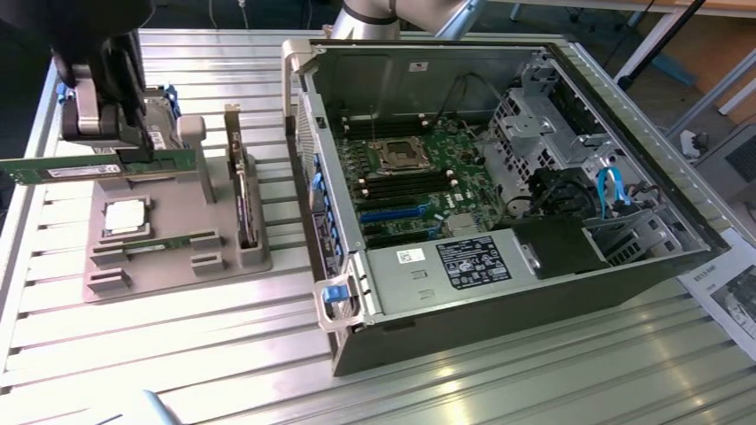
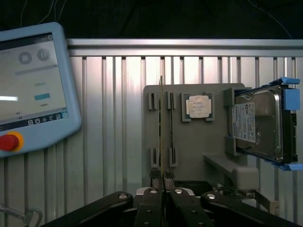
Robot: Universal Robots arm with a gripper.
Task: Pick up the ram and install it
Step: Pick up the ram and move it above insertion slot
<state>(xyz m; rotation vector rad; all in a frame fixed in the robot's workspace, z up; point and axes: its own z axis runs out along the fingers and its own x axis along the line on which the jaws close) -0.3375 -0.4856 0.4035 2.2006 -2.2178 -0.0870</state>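
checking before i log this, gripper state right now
Gripper: closed, holding the ram.

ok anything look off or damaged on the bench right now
Nothing looks damaged or spilled. One ram is off the grey tray, but only because the gripper is shut on it, holding it above the tray. The second ram lies in its slot and the processor sits square in its pocket.
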